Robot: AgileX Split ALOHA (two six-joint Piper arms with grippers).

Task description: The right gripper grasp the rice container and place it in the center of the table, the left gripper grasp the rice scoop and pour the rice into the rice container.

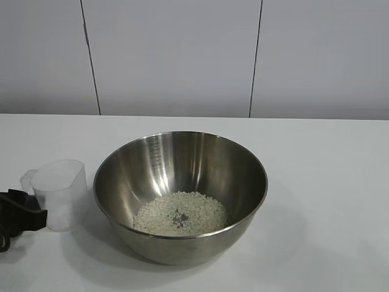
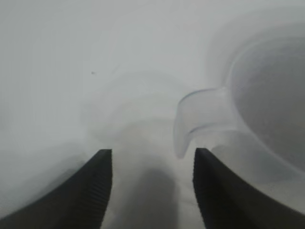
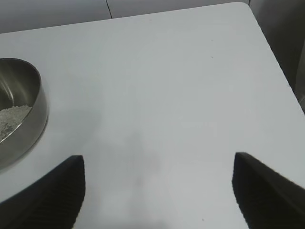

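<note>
The rice container (image 1: 182, 158), a wide shiny steel bowl, stands in the middle of the table (image 1: 328, 182) with a low heap of rice (image 1: 180, 213) in its bottom. To its left the rice scoop (image 1: 59, 193), a frosted plastic cup, stands upright on the table and looks empty. My left gripper (image 1: 33, 216) is at the scoop's outer side, at the picture's left edge. In the left wrist view this gripper (image 2: 152, 152) is open, and the scoop's curved tab (image 2: 193, 119) lies just beyond its tips, untouched. My right gripper (image 3: 158, 158) hangs open over bare table, with the container (image 3: 28, 114) off to one side.
A panelled white wall (image 1: 176, 55) runs behind the table's far edge. The right wrist view shows the table's corner and side edge (image 3: 274, 62), with a wide stretch of white surface between it and the bowl.
</note>
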